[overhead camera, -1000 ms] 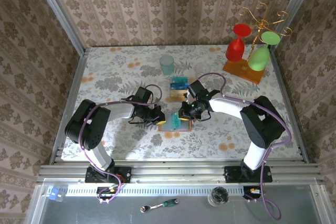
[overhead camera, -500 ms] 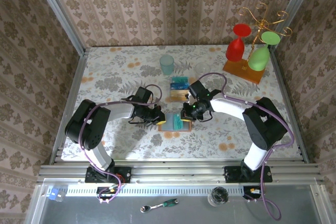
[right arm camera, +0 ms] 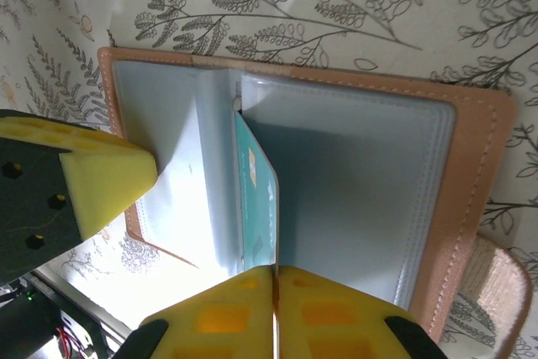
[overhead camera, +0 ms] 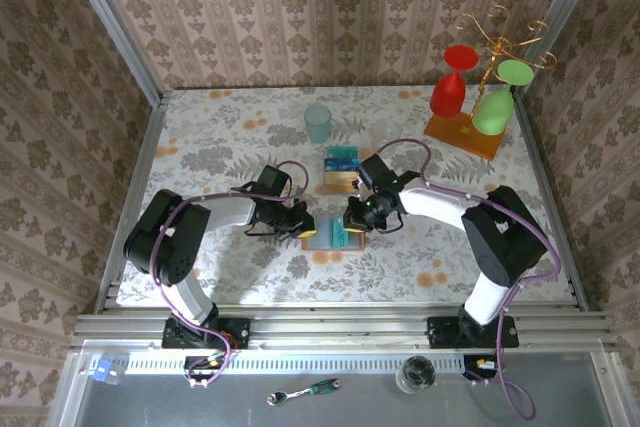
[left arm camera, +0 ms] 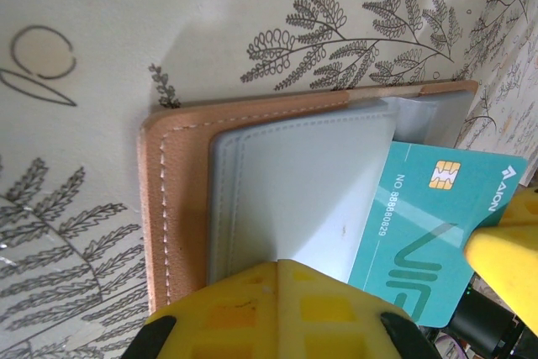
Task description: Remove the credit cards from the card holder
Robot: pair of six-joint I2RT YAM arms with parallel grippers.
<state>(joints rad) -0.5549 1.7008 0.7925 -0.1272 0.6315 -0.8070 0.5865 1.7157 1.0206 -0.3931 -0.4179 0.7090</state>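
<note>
— From above first: where is the card holder [overhead camera: 330, 239]?
— Near the middle of the table [overhead camera: 200, 137], lying open between the left gripper [overhead camera: 302, 226] and the right gripper [overhead camera: 353, 226]. Bare cloth to the left, right and near side. Just beyond it, a flat blue-and-tan item [overhead camera: 341, 169]. Farther off, a teal cup [overhead camera: 318, 123]. In the far right corner, well apart, a glass rack [overhead camera: 462, 134].
— Pose?
— Left arm [overhead camera: 215, 212] and right arm [overhead camera: 440, 202] both folded low, elbows outward, wrists turned in toward each other.
— Through the left wrist?
— Print and chip legible on the teal credit card [left arm camera: 420, 241], partly out of a grey-blue pocket toward the right, past the stitched brown edge. Left fingers [left arm camera: 235, 304] pressed together, tips over the grey-blue leaf. Cannot tell whether pinching it.
— Through the right wrist?
— Same card [right arm camera: 256, 199] edge-on here, rising beside the fold, at the tips of the barely open right fingers [right arm camera: 336, 313]. Yellow tip of the left gripper [right arm camera: 101, 178] down on the left leaf.
</note>
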